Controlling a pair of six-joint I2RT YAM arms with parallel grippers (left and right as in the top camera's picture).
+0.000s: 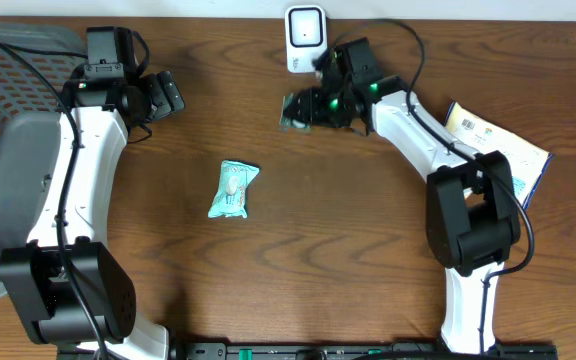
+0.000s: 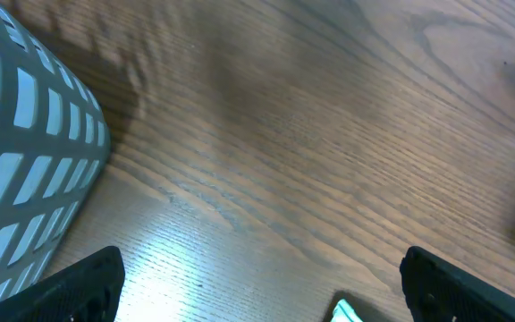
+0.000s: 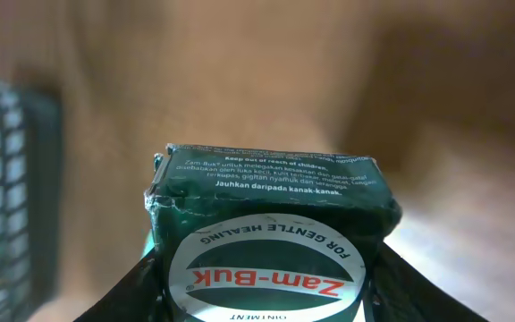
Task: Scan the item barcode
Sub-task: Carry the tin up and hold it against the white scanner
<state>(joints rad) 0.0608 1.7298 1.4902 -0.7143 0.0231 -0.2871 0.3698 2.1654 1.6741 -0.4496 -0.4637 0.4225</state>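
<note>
Overhead camera looked straight down on the whole counter (image 1: 298, 250). Left wrist view skimmed counter and basket (image 2: 25, 134). Right wrist view sat close on the Zam-Buk box (image 3: 271, 192), shared overhead.

In the right wrist view the green box (image 3: 271, 228) runs off the bottom edge, and a dark gridded shape (image 3: 7, 179) at the left is too blurred to name. The left wrist view shows only a corner of the teal packet (image 2: 344, 311).
</note>
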